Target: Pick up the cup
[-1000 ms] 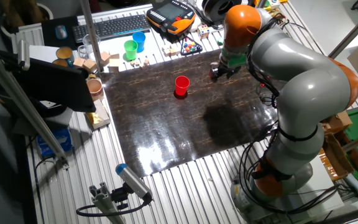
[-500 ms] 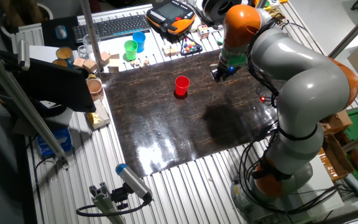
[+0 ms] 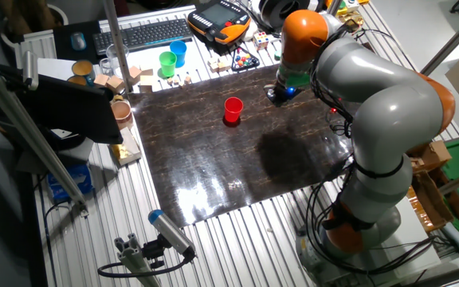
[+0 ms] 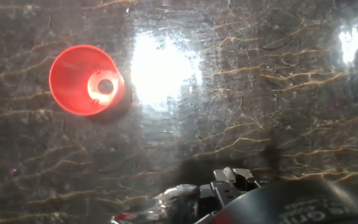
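The cup [image 3: 233, 109] is small, bright red and stands upright on the dark marbled board [image 3: 237, 159], left of the board's middle at the back. In the hand view I look down into the cup [image 4: 86, 79] at the upper left. My gripper [image 3: 276, 96] hangs low over the board's far edge, to the right of the cup and apart from it. Only a dark, blurred part of the gripper [image 4: 229, 183] shows at the bottom of the hand view, so how its jaws stand is unclear. Nothing is held.
A green cup [image 3: 167, 62] and a blue cup [image 3: 178, 52] stand behind the board at the back left. Wooden blocks [image 3: 130, 77], a keyboard [image 3: 142, 34] and an orange pendant [image 3: 220, 22] lie nearby. A black screen [image 3: 70, 108] stands left.
The hand has shifted slightly left along the board's far edge, closer to the red cup. The cup has not moved.
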Controlling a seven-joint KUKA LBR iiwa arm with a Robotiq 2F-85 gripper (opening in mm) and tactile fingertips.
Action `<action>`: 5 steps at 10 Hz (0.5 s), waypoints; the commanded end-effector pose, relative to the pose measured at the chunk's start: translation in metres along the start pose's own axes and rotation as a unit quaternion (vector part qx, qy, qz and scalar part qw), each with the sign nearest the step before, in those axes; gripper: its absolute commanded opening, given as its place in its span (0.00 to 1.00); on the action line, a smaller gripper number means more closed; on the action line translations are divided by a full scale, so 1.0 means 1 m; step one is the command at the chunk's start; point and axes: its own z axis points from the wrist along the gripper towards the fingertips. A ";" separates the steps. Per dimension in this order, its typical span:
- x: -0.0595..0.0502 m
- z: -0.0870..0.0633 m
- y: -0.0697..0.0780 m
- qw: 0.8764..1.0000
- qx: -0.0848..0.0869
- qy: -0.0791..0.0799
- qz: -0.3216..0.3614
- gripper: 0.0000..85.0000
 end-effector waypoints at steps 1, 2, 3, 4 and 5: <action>-0.003 0.003 0.001 1.000 -0.002 0.004 0.009 0.01; -0.006 0.007 0.002 1.000 -0.002 0.005 0.018 0.01; -0.010 0.012 0.003 1.000 -0.002 0.007 0.026 0.01; -0.013 0.016 0.004 0.999 -0.002 0.008 0.037 0.01; -0.015 0.020 0.005 0.999 -0.003 0.010 0.048 0.01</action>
